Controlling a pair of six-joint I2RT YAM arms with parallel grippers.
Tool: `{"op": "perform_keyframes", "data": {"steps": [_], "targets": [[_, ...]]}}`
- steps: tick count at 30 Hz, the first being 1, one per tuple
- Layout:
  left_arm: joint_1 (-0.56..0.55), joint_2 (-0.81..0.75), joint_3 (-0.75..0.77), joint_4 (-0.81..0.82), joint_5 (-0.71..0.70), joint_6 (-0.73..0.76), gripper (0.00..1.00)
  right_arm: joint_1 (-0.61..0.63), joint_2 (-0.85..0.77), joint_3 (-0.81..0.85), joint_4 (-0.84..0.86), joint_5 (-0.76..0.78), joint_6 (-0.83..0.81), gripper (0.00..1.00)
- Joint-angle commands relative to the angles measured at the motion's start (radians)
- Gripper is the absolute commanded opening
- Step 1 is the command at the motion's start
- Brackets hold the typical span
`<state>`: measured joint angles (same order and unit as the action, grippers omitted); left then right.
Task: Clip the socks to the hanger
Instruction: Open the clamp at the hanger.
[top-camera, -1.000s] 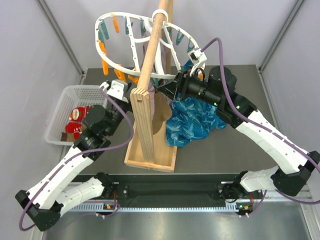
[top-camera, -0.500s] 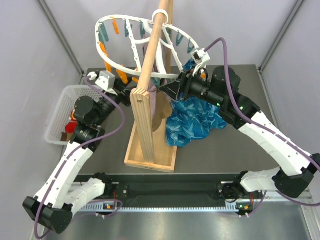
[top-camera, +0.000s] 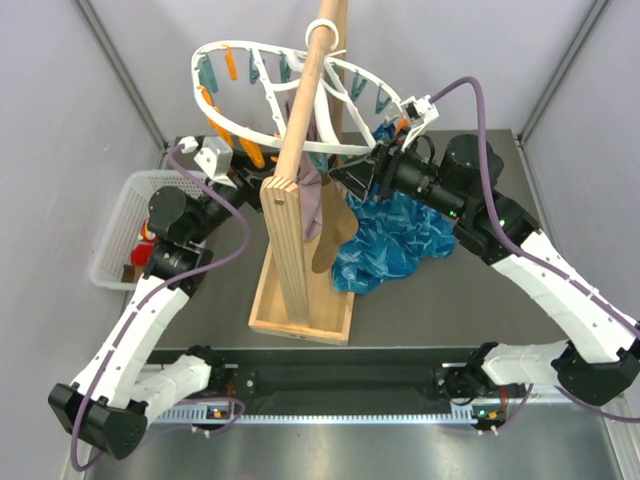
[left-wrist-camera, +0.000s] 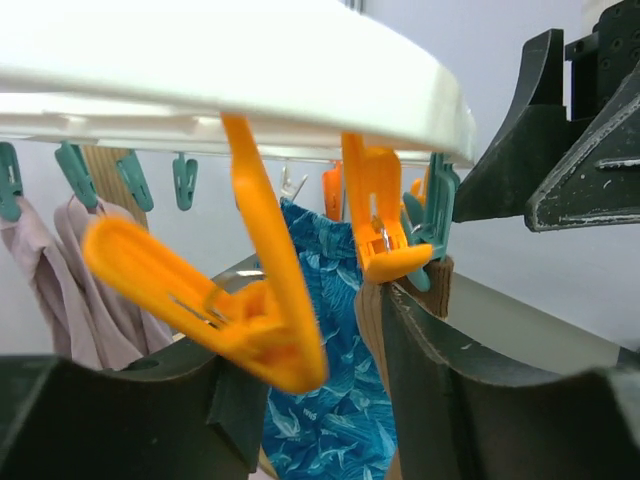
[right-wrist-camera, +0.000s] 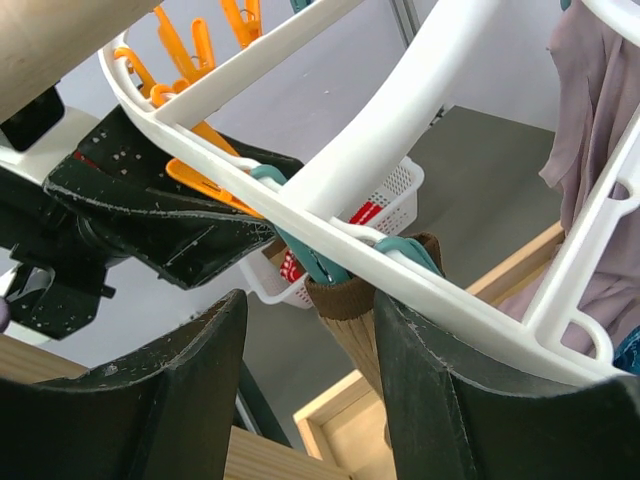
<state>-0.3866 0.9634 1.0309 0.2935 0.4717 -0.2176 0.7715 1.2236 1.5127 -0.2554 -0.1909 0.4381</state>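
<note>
The white hanger (top-camera: 215, 118) hangs tilted on the wooden pole, with orange and teal pegs under its rim. My left gripper (top-camera: 243, 178) is at its lower left rim. In the left wrist view my left gripper (left-wrist-camera: 315, 350) is open, and an orange peg (left-wrist-camera: 240, 320) leans between the jaws against the left one. My right gripper (right-wrist-camera: 310, 310) is open under the rim (right-wrist-camera: 400, 110). A tan sock (right-wrist-camera: 350, 320), clipped in a teal peg (right-wrist-camera: 310, 255), hangs between its fingers. A mauve sock (top-camera: 315, 205) hangs beside the pole. Red socks (top-camera: 150, 232) lie in the basket.
The wooden pole stand (top-camera: 300, 150) rises from its base frame (top-camera: 300, 320) between the arms. A blue patterned cloth (top-camera: 395, 235) hangs and spreads to the right of it. The white mesh basket (top-camera: 118, 215) sits at the table's left edge. Grey walls stand close on both sides.
My left arm swung left and up to the hanger's rim, and its jaws narrowed around an orange peg. My right gripper shifted slightly right. The hanger tilted a little.
</note>
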Motion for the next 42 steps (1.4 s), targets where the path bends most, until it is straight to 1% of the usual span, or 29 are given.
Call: {"op": "perform_keyframes", "data": {"steps": [1, 3, 4, 8, 10, 11, 12, 17, 20, 21, 24, 25, 28, 31, 36, 38, 42], "targets": [[0.005, 0.020, 0.057, 0.096, 0.062, -0.042, 0.50, -0.015, -0.036, -0.005, 0.019, 0.011, -0.007, 0.53], [0.005, 0.026, 0.067, 0.114, 0.084, -0.063, 0.46, -0.015, -0.039, -0.011, 0.022, 0.011, -0.001, 0.53], [0.003, 0.029, 0.070, 0.119, 0.088, -0.069, 0.43, -0.015, -0.047, -0.016, 0.022, 0.010, -0.001, 0.53], [0.003, 0.026, 0.072, 0.130, 0.104, -0.094, 0.41, -0.017, -0.058, -0.036, 0.027, 0.019, 0.001, 0.53], [0.003, 0.018, 0.064, 0.122, 0.091, -0.095, 0.45, -0.017, -0.064, -0.028, 0.016, 0.018, -0.004, 0.53], [0.003, 0.014, 0.052, 0.121, 0.087, -0.095, 0.51, -0.015, -0.067, -0.034, 0.025, 0.019, -0.002, 0.53], [0.002, 0.008, 0.043, 0.121, 0.082, -0.097, 0.54, -0.017, -0.072, -0.046, 0.028, 0.024, -0.002, 0.53], [0.002, -0.025, 0.003, 0.134, 0.054, -0.109, 0.54, -0.017, -0.076, -0.045, 0.021, 0.011, -0.006, 0.53], [0.000, -0.019, 0.006, 0.141, 0.056, -0.112, 0.46, -0.017, -0.075, -0.045, 0.016, 0.008, -0.001, 0.53], [0.000, -0.014, 0.009, 0.142, 0.054, -0.115, 0.39, -0.017, -0.075, -0.046, 0.016, 0.004, 0.001, 0.53], [-0.001, 0.011, 0.023, 0.156, 0.090, -0.131, 0.29, -0.017, -0.090, -0.066, 0.034, -0.001, 0.007, 0.53], [-0.006, 0.023, 0.029, 0.156, 0.097, -0.132, 0.24, -0.017, -0.095, -0.066, 0.025, -0.007, 0.007, 0.53], [-0.015, 0.043, 0.046, 0.154, 0.111, -0.137, 0.14, -0.017, -0.111, -0.065, 0.012, -0.024, 0.002, 0.53], [-0.035, 0.058, 0.057, 0.154, 0.128, -0.143, 0.09, -0.015, -0.142, -0.071, -0.002, -0.027, -0.007, 0.53], [-0.069, 0.084, 0.077, 0.153, 0.142, -0.160, 0.01, -0.015, -0.188, -0.069, -0.010, -0.054, -0.053, 0.56], [-0.078, 0.090, 0.087, 0.147, 0.142, -0.166, 0.00, -0.015, -0.193, -0.043, -0.016, -0.093, -0.070, 0.57], [-0.100, 0.127, 0.113, 0.144, 0.203, -0.203, 0.00, -0.015, -0.162, 0.007, -0.002, -0.195, -0.076, 0.64]]}}
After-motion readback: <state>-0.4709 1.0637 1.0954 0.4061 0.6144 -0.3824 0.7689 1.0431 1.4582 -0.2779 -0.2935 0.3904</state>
